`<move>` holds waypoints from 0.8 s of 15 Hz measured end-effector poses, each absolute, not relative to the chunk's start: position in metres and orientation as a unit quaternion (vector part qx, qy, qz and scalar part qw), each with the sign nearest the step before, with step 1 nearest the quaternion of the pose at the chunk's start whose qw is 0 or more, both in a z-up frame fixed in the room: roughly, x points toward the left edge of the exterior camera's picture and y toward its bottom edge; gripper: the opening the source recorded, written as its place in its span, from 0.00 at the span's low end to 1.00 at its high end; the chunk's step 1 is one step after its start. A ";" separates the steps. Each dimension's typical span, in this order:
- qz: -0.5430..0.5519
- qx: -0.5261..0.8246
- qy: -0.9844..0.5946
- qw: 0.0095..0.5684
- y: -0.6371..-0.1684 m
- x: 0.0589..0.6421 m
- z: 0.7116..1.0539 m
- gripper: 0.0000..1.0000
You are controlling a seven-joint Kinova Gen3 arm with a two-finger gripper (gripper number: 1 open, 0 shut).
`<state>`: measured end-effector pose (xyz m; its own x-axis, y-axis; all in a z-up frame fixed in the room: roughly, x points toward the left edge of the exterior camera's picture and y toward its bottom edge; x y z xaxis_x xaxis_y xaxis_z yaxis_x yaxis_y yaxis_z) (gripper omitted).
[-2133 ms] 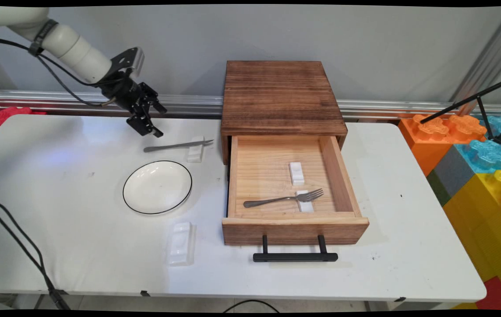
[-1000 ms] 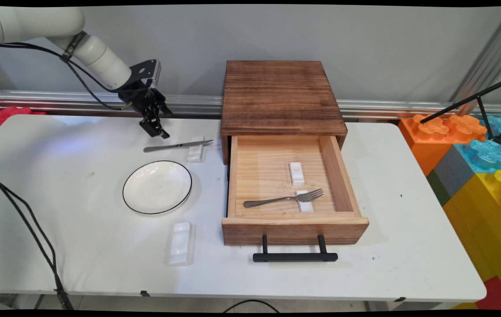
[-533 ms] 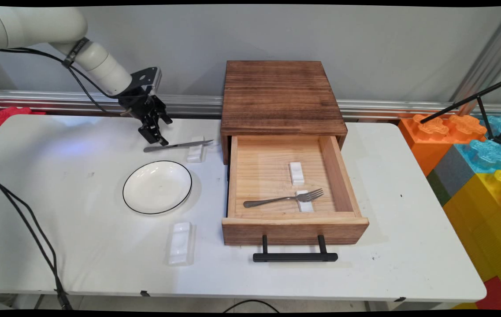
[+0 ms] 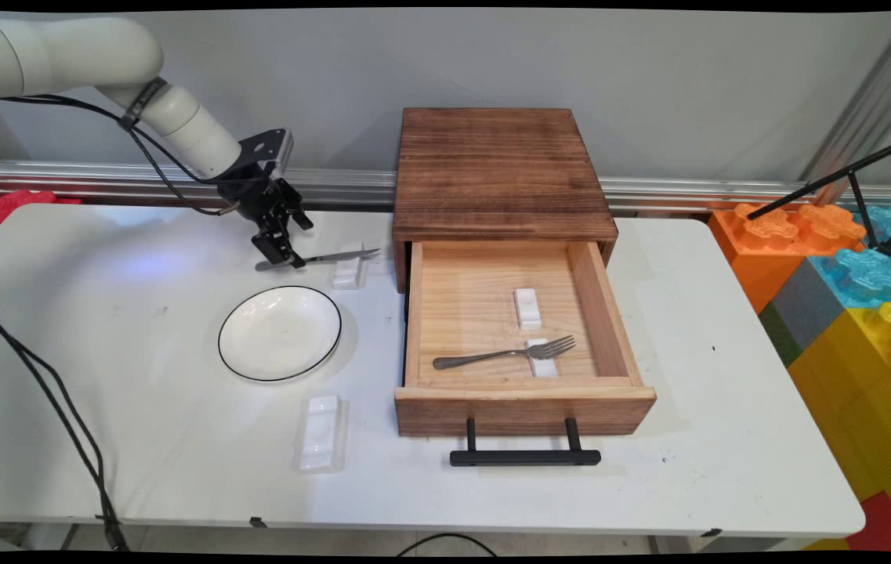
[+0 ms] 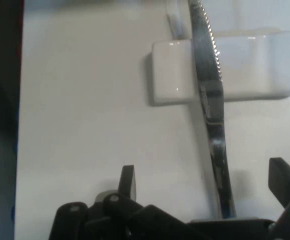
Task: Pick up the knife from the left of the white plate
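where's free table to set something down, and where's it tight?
Free: the table right of the drawer, and its left part, left of the plate. Tight: far left strip, where the gripper, jaws open, straddles the knife on its white rest beside the wooden box.

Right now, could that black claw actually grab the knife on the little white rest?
Probably yes: the gripper is open, its fingers either side of the knife handle, nothing between; the white rest lies further along.

I see a robot test room: a plain white folding table [image 4: 139, 439], big bright plastic building blocks [image 4: 845, 266], a bare grey wall [image 4: 649, 70].
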<state>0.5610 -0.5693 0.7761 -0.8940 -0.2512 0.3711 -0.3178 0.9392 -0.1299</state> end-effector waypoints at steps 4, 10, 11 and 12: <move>0.092 0.145 -0.968 0.181 -0.568 0.558 0.773 1.00; 0.090 0.143 -0.968 0.187 -0.565 0.555 0.768 1.00; 0.090 0.142 -0.968 0.187 -0.565 0.554 0.767 1.00; 0.090 0.142 -0.968 0.188 -0.565 0.554 0.767 1.00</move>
